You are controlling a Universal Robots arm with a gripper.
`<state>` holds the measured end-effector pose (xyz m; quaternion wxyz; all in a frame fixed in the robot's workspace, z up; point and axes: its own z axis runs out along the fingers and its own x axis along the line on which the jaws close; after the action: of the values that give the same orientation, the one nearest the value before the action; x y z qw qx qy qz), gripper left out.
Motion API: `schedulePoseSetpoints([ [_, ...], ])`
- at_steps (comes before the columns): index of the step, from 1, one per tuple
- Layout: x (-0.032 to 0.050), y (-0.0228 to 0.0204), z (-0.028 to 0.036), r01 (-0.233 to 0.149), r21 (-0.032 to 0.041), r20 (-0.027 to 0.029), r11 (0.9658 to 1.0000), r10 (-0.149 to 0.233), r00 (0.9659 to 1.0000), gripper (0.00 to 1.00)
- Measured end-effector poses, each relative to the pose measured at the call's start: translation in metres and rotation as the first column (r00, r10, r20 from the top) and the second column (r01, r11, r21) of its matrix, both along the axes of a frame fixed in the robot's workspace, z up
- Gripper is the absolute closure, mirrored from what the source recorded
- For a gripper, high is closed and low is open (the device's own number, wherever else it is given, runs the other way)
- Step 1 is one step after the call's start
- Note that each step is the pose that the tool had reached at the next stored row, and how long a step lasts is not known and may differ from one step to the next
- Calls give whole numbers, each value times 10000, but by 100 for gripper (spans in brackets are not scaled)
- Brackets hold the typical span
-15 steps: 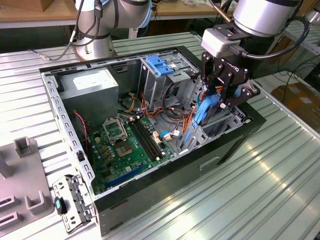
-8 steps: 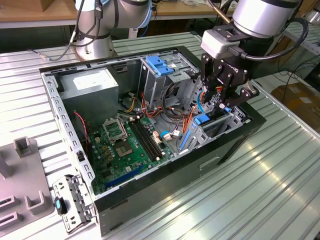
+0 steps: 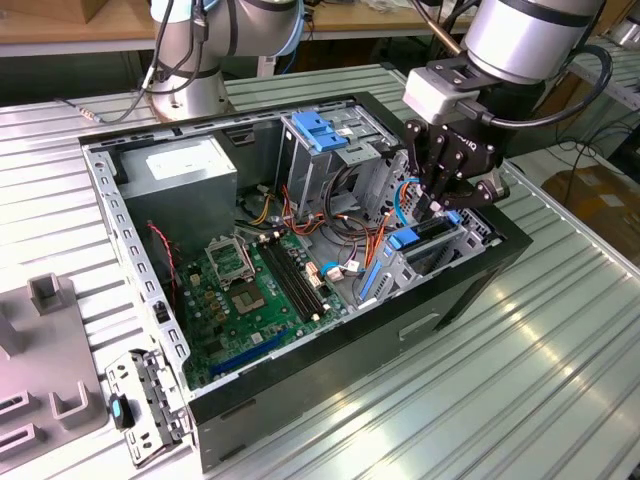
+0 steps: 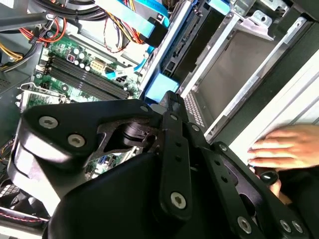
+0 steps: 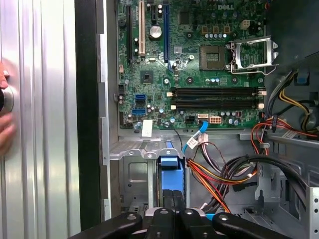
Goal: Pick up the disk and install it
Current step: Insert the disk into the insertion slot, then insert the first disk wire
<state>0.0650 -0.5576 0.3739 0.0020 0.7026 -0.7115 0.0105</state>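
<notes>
We think the install step is in hand: black gripper (image 3: pixel 441 205) hangs over the grey metal drive bay (image 5: pixel 133 175), at the corner of the open black computer case (image 3: pixel 330 372) on the exterior view's right. Jaws look closed above the blue-railed silver-metal disk (image 5: pixel 171 175), edge-on in the bay. Seating needs it square to the bay.

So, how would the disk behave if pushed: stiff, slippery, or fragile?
Likely stiff: the disk stands edge-on at the metal bay, its blue plastic rail straight. That smooth rail probably slides easily. The loose wires beside it should give way if brushed.
</notes>
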Motion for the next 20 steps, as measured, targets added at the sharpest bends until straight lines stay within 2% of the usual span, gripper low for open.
schedulePoseSetpoints([
  [13, 13, 0, -5, -3, 3, 0, 10000, 3, 10000, 89],
  [15, 27, 0, -5, -1, 2, 0, 10000, 1, 10000, 89],
  [18, 108, 0, -8, -6, 2, 0, 10000, 6, 10000, 89],
  [20, 127, 1, -9, -27, 2, 0, 10000, 27, 10000, 89],
])
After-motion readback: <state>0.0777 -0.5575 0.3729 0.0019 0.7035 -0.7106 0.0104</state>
